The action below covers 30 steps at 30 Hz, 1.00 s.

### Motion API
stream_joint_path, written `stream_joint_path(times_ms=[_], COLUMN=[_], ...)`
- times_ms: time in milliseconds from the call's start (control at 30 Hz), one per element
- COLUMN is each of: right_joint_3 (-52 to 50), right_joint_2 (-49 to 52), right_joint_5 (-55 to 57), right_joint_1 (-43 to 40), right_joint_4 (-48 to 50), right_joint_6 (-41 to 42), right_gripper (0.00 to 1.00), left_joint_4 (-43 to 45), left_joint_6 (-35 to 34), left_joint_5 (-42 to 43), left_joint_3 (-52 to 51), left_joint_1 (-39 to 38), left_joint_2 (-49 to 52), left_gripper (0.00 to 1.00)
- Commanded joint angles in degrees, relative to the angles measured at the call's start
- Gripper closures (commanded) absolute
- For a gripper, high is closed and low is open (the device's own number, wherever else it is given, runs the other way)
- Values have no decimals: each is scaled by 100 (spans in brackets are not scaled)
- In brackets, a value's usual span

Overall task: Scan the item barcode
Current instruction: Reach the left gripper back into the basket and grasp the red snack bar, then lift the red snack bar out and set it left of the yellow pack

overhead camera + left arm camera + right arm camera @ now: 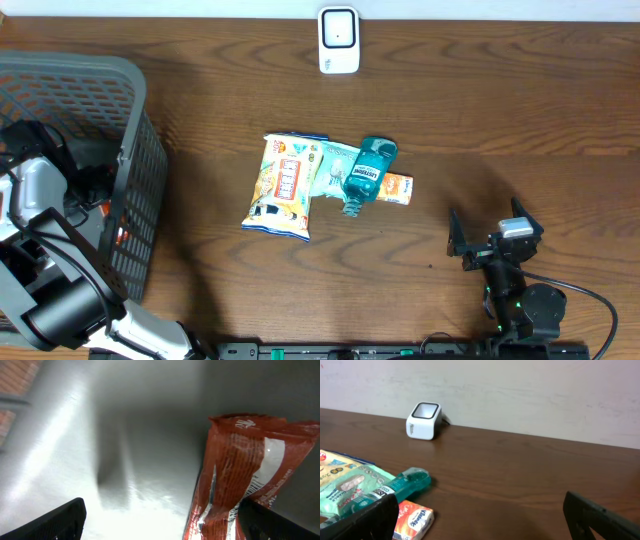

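The table (500, 110) is dark brown wood grain, the scanner (339, 40) white, the bottle (367, 172) teal, the bag (283, 186) yellow, the tissue pack (398, 188) orange, the basket (70, 65) grey mesh, the wrapper (235, 475) red.

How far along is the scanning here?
Nothing looks scanned yet: no item is at the scanner. In hand: the open left gripper is in the basket by a red packet, not gripping it. Left: grasp, present, scan. The right gripper sits open, empty.
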Motion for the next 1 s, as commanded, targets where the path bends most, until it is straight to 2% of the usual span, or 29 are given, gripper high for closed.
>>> stream_joint_path(times_ms=[0,133,300,467,567,733,967], right_joint_3=[-20,-20,-20,-20,-20,-20,-20], right_joint_2=[-35,-35,-35,-35,-35,-35,-35], right_joint_5=[-9,-9,-9,-9,-9,-9,-9], right_joint_1=[28,28,28,28,28,28,28], right_joint_4=[-13,-13,-13,-13,-13,-13,-13], right_joint_6=[-13,-13,-13,-15,-15,-15,-15], right_gripper=[1,1,1,1,1,1,1], left_joint_4=[-96,-105,-170,-120,-166,-461,-647], left_joint_6=[-374,-535,-960,-1016,-1158,-1436,-2037], left_joint_5=[643,627,-688,-782,-667,686,765], left_joint_3=[-138,-125,15,39,52,44,-240], left_joint_1=[-9,-11,4,2,-4,-17,-393], left_joint_2=[17,-42,-286,-634,-1038,-1335,-916], left_gripper=[2,2,2,2,2,2,2])
